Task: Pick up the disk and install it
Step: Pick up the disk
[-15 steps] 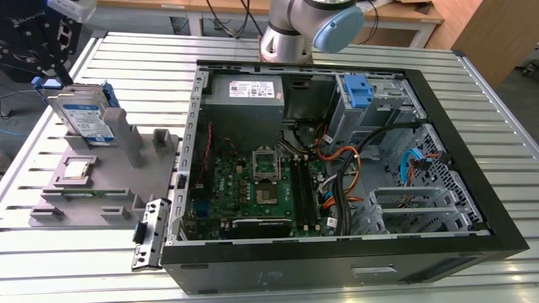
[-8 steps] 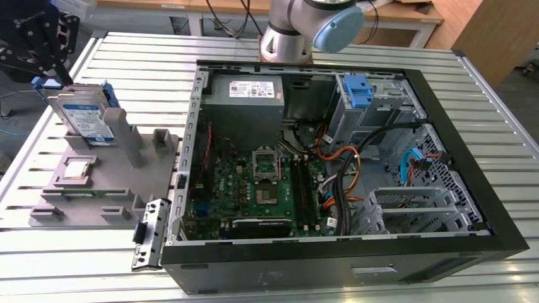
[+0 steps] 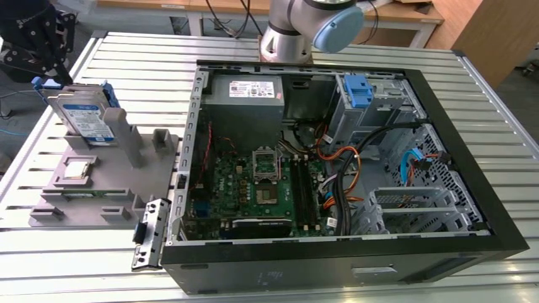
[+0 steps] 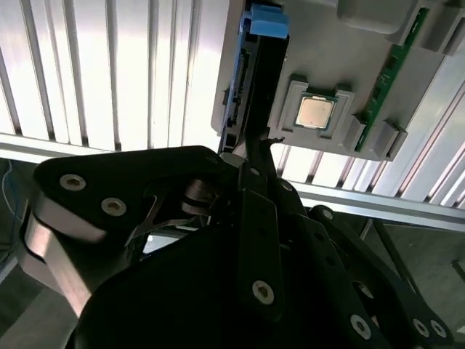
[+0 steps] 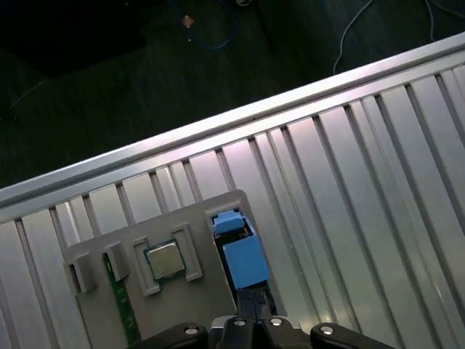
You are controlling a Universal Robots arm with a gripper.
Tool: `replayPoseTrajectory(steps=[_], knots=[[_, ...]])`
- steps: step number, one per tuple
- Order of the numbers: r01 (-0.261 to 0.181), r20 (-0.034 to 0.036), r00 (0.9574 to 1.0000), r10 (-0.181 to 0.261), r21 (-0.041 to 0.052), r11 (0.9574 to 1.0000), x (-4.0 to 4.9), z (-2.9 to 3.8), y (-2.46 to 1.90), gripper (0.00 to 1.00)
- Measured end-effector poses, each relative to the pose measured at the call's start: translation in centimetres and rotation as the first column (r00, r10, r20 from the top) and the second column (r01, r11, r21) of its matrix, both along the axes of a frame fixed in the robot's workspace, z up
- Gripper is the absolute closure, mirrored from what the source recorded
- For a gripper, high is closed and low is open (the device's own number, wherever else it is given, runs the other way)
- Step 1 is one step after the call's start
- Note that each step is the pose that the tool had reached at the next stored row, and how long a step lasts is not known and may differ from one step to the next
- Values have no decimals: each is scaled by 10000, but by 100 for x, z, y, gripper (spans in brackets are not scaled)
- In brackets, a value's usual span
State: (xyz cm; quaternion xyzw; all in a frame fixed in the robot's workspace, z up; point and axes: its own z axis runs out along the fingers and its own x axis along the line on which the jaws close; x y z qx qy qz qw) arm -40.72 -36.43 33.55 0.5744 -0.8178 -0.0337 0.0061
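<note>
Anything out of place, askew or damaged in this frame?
Nothing stands out. The disk stands upright in its slot on the grey holder, the chip sits flat in its pocket, and the case lies open with no visible damage.

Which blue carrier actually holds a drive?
The one framing the disk, upright in the grey fixture; the blue bracket inside the computer case has none.

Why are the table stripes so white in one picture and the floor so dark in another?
Second wrist view: light glares off the metal slats of the table, bleaching them white, and the gripper looks nearly black against them. First wrist view: the floor past the table edge lies in shadow. Exterior view: softer, more even light.
</note>
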Motion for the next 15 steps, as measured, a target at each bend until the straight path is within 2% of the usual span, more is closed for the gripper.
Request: replayPoseTrajectory(steps=[5,11,15], knots=[[-624,3,9981,624,65,9980,0,-3,0,89],[-1334,20,9911,1334,82,9910,1,-7,-1,89],[-1389,19,9903,1389,81,9903,11,-7,0,89]])
